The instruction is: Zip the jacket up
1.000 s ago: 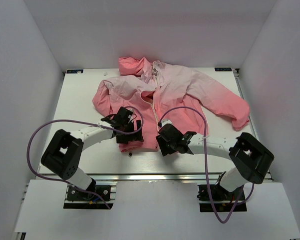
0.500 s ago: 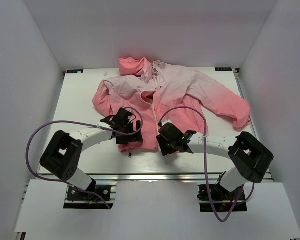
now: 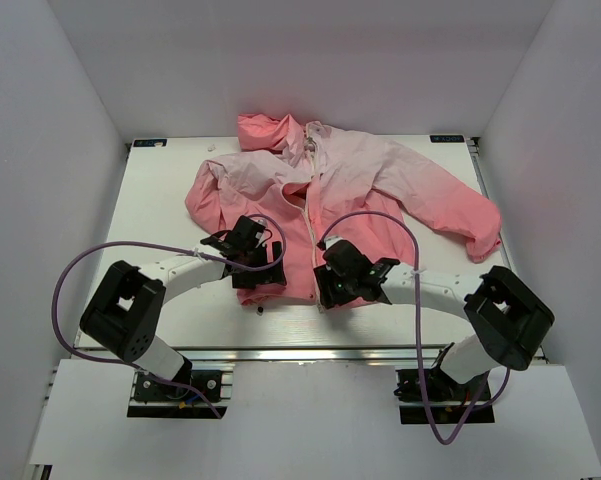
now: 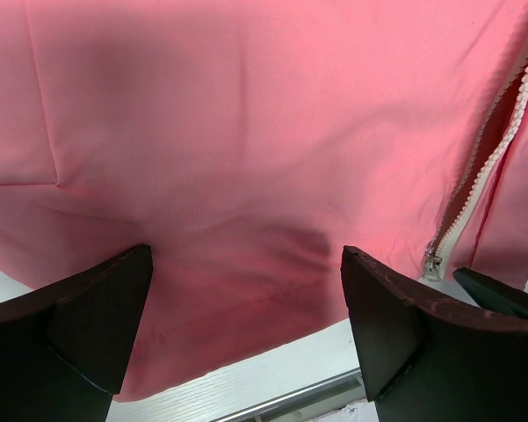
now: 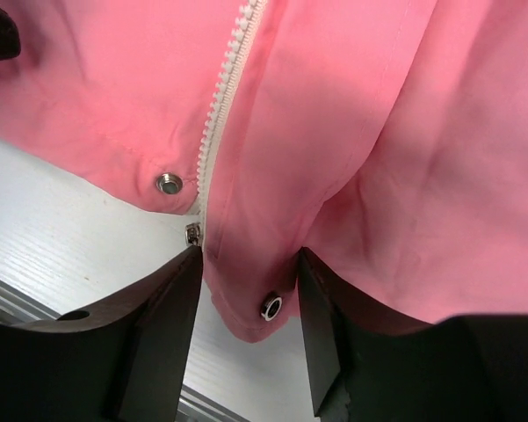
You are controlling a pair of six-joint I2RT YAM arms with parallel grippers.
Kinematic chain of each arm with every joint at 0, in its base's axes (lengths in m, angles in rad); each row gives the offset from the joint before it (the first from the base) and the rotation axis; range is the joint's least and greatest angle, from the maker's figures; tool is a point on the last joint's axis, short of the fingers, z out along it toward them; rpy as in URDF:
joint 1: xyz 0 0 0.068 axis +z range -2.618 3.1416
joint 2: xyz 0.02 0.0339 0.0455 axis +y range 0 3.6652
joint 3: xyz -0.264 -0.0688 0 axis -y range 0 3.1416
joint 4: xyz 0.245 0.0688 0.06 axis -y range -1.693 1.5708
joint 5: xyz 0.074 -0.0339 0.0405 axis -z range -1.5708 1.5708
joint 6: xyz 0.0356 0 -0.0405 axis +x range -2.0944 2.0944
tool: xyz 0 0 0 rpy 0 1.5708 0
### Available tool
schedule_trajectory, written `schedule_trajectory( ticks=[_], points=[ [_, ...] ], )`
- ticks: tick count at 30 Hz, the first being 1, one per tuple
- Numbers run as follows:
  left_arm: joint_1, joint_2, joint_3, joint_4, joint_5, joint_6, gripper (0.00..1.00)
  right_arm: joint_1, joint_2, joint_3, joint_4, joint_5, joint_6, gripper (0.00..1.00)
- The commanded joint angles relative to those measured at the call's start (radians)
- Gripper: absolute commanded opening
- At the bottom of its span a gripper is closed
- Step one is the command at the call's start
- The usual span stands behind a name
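Now right claw [image 5: 250,255] shifted onto the jacket [image 3: 380,170] hem — grip unclear, left claw [image 4: 246,255] wide apart.

I hold the left arm [image 3: 175,268] and right arm [image 3: 435,290] bent forward from their bases, forearms converging toward the middle, wrists pitched down. Left gripper [image 3: 260,272] [image 4: 246,299]: jaws spread wide. Right gripper [image 3: 325,292] [image 5: 246,290]: jaws partly apart, tips low; whether they pinch anything I cannot tell.

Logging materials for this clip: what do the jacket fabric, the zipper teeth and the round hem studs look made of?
Jacket: thin synthetic weave, probably nylon or polyester, matte with fine creases. Zipper teeth: whitish moulded plastic, likely. Hem studs: shiny silvery metal, by their glint.
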Motion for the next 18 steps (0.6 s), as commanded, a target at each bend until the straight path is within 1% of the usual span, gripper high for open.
schedule_trajectory(
  ticks=[1, 2, 4, 8, 10, 11, 13, 14, 16, 17, 18],
  points=[
    [0.004, -0.023, -0.007, -0.001, -0.009, -0.003, 0.98, -0.010, -0.018, -0.002, 0.026, -0.036, -0.001, 0.51],
    [0.003, -0.023, -0.007, 0.001, -0.007, -0.003, 0.98, -0.008, -0.012, -0.001, 0.026, -0.037, -0.003, 0.50],
    [0.004, -0.029, -0.008, 0.001, -0.009, -0.003, 0.98, -0.008, 0.005, 0.005, 0.023, -0.036, -0.003, 0.50],
    [0.004, -0.040, -0.007, -0.005, -0.013, 0.001, 0.98, -0.008, 0.052, 0.028, 0.000, -0.027, 0.000, 0.61],
    [0.003, -0.043, -0.007, -0.007, -0.016, 0.001, 0.98, -0.008, 0.072, 0.035, -0.007, -0.023, 0.003, 0.64],
    [0.003, -0.043, -0.007, -0.007, -0.018, 0.001, 0.98, -0.008, 0.077, 0.038, -0.007, -0.020, 0.005, 0.64],
    [0.003, -0.044, -0.007, -0.009, -0.018, 0.001, 0.98, -0.008, 0.077, 0.035, -0.004, -0.001, 0.008, 0.60],
    [0.003, -0.044, -0.007, -0.009, -0.019, 0.001, 0.98, -0.008, 0.075, 0.030, -0.003, 0.010, 0.012, 0.54],
    [0.004, -0.046, -0.007, -0.009, -0.021, 0.001, 0.98, -0.008, 0.068, 0.025, 0.000, 0.026, 0.015, 0.48],
    [0.003, -0.046, -0.007, -0.009, -0.021, 0.001, 0.98, -0.008, 0.064, 0.021, 0.002, 0.027, 0.017, 0.41],
    [0.003, -0.044, -0.007, -0.010, -0.021, 0.001, 0.98, -0.008, 0.063, 0.019, 0.005, 0.029, 0.015, 0.37]
  ],
)
